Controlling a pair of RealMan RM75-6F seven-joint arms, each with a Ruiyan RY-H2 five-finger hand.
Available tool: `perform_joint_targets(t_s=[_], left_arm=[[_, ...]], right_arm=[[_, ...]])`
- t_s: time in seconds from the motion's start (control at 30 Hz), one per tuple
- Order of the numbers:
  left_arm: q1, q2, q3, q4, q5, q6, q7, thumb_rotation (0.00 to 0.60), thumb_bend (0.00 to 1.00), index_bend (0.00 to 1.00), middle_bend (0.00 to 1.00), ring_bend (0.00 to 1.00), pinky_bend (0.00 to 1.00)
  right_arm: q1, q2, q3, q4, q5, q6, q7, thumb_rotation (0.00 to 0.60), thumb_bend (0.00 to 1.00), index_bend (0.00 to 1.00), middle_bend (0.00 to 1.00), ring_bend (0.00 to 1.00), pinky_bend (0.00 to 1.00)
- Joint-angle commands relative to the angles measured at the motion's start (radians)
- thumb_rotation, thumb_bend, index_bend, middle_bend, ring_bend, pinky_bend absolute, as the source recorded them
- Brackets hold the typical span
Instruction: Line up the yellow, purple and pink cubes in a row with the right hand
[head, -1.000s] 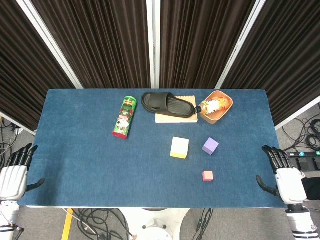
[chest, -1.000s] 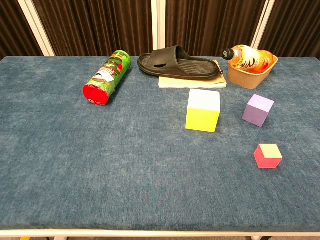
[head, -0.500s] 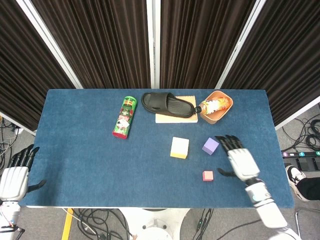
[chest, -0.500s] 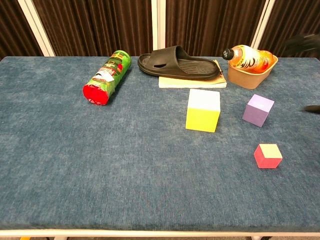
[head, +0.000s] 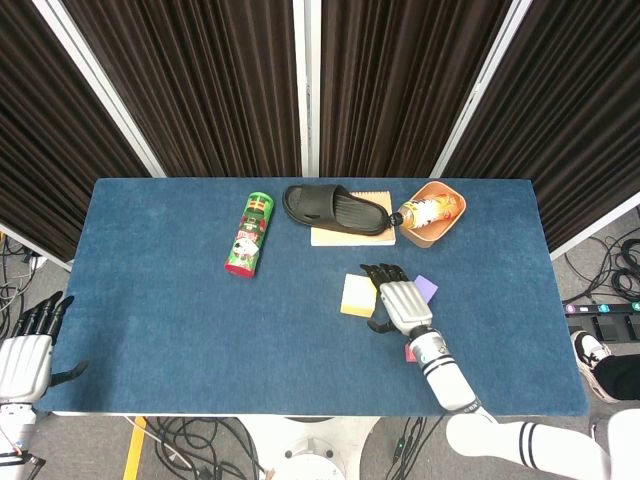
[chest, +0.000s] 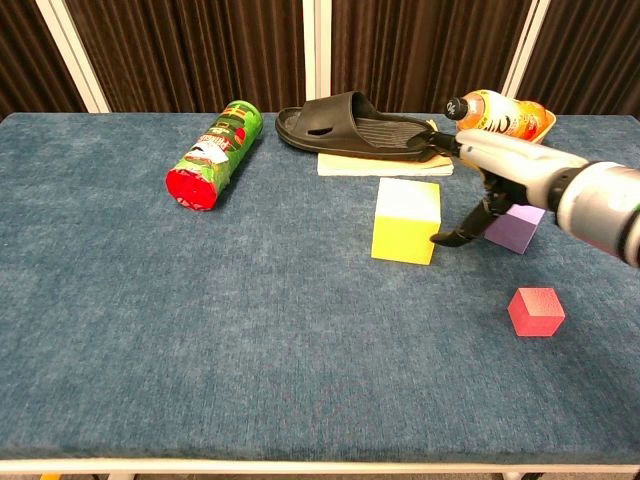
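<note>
The yellow cube (head: 355, 296) (chest: 405, 222) is the largest and sits mid-table. The purple cube (head: 429, 287) (chest: 519, 229) lies to its right, partly behind my right hand. The small pink cube (chest: 536, 311) is nearer the front edge; in the head view only a sliver of it (head: 412, 353) shows under my wrist. My right hand (head: 400, 300) (chest: 500, 165) hovers between the yellow and purple cubes, fingers spread and holding nothing, its thumb tip right by the yellow cube's right face. My left hand (head: 25, 358) hangs open off the table's front left corner.
A green chips can (head: 248, 234) (chest: 210, 155) lies on its side at left. A black slipper (head: 335, 208) (chest: 355, 125) rests on a beige pad at the back. Beside it, an orange bowl (head: 440, 225) holds a bottle (chest: 492, 112).
My right hand has swept from the table's right edge leftward over the table and now sits between the yellow and purple cubes. The cubes and left hand have stayed put.
</note>
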Motion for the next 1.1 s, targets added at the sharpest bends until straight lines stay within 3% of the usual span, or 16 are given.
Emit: perform_joint_targets(t_s=[0.03, 0.33, 0.47, 0.67, 0.97, 1.1], left_arm=[[0.001, -0.001, 0.0, 0.003, -0.001, 0.0, -0.004, 0.6, 0.06, 0.13, 0.16, 0.11, 0.16], [0.007, 0.003, 0.0, 0.003, -0.007, 0.003, -0.008, 0.6, 0.06, 0.13, 0.16, 0.11, 0.16], [0.008, 0.008, 0.0, -0.002, -0.008, 0.002, -0.005, 0.6, 0.06, 0.13, 0.16, 0.11, 0.16], [0.013, 0.013, 0.0, -0.009, -0.005, 0.01, -0.002, 0.6, 0.06, 0.13, 0.16, 0.11, 0.16], [0.031, 0.021, 0.007, -0.009, -0.017, 0.017, -0.006, 0.6, 0.06, 0.13, 0.16, 0.11, 0.16], [0.037, 0.022, 0.009, -0.008, -0.017, 0.021, -0.009, 0.6, 0.06, 0.14, 0.16, 0.11, 0.16]], right_arm=[[0.032, -0.036, 0.01, 0.049, 0.045, -0.011, -0.027, 0.6, 0.14, 0.01, 0.1, 0.0, 0.0], [0.078, -0.097, 0.009, 0.132, 0.092, -0.024, -0.021, 0.6, 0.26, 0.14, 0.23, 0.01, 0.0], [0.074, -0.094, 0.011, 0.107, 0.046, 0.0, 0.018, 0.6, 0.28, 0.22, 0.3, 0.07, 0.0], [0.104, -0.094, 0.028, 0.065, -0.008, -0.013, 0.059, 0.6, 0.28, 0.23, 0.31, 0.08, 0.0], [0.24, -0.27, 0.087, 0.261, 0.082, -0.068, 0.022, 0.6, 0.28, 0.23, 0.31, 0.07, 0.0], [0.275, -0.32, 0.089, 0.327, 0.11, -0.073, -0.004, 0.6, 0.27, 0.2, 0.27, 0.04, 0.0]])
